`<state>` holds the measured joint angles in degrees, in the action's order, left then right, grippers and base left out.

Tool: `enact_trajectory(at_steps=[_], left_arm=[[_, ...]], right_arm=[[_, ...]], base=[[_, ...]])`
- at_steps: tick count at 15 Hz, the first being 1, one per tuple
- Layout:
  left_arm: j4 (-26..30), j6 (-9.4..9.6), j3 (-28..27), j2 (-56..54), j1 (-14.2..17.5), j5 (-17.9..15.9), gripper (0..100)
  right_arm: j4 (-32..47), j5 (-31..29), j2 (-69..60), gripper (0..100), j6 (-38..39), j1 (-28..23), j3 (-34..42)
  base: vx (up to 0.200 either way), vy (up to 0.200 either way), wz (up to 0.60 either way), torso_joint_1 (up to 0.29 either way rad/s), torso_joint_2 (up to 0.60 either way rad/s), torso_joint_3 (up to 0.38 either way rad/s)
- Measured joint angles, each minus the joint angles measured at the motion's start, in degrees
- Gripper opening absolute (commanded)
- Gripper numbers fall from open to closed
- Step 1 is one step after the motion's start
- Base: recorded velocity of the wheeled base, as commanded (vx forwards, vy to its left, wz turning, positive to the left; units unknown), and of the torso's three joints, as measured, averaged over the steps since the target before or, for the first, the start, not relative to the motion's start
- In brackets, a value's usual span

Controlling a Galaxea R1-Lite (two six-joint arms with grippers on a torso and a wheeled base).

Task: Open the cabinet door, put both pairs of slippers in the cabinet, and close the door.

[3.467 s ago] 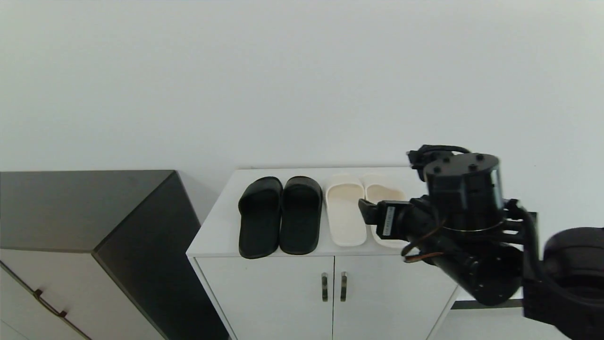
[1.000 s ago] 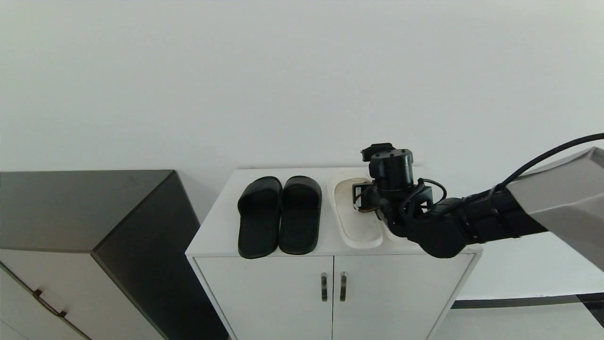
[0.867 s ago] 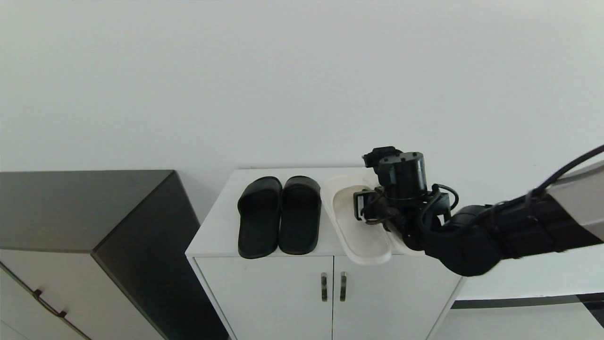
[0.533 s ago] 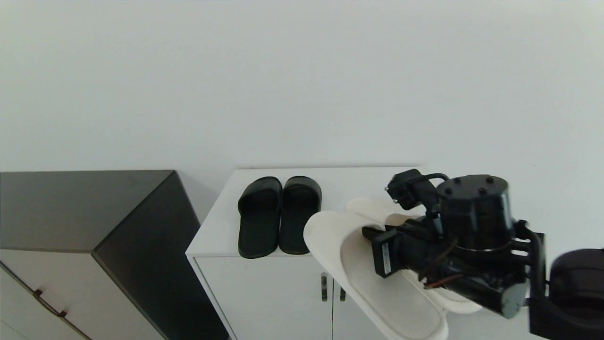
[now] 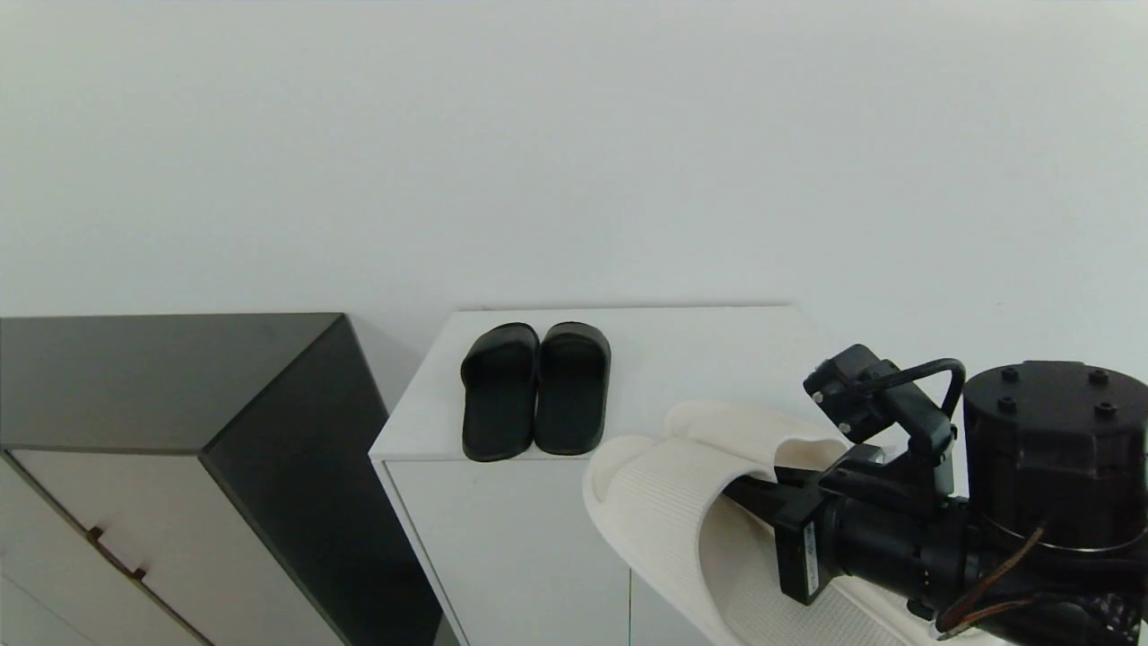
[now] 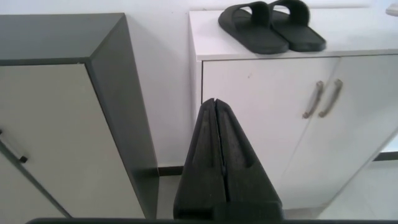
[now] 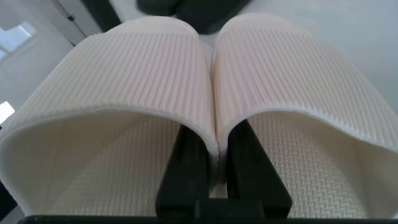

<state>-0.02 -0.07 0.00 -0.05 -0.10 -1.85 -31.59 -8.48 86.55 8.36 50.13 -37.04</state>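
Note:
My right gripper [image 5: 746, 492] is shut on the pair of white slippers [image 5: 664, 511], pinching their two inner strap edges together. It holds them in the air in front of the white cabinet [image 5: 708, 359], off its top. The right wrist view shows both ribbed straps [image 7: 137, 74] with one finger [image 7: 186, 168] under each. The pair of black slippers [image 5: 535, 388] lies side by side on the cabinet top. Both cabinet doors are closed, with their handles [image 6: 323, 99] at the middle seam. My left gripper [image 6: 216, 124] hangs shut and empty, low in front of the cabinet's left side.
A dark cabinet [image 5: 179, 386] with light drawer fronts stands to the left of the white one, with a narrow gap between them. A plain white wall is behind both. Bare floor [image 6: 367, 193] shows to the right of the white cabinet.
My right gripper closed on the white slippers, lifted them off the cabinet top and drew them toward me and downward. The head view has shifted slightly.

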Motion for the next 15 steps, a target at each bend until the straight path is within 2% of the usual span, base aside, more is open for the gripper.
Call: enact_trajectory(at_steps=[1,15], left_arm=[[0.0,0.0,0.0,0.0,0.0,0.0,0],[0.0,-0.09,0.0,0.0,0.0,0.0,0]], right_arm=[[0.0,0.0,-0.1,0,0.0,0.0,0.2],[-0.2,0.0,1.7,0,-1.3,0.0,2.1]], base=[[-0.2,0.0,0.0,-0.002,0.0,0.002],[0.0,0.0,0.0,-0.008,0.02,0.01]])
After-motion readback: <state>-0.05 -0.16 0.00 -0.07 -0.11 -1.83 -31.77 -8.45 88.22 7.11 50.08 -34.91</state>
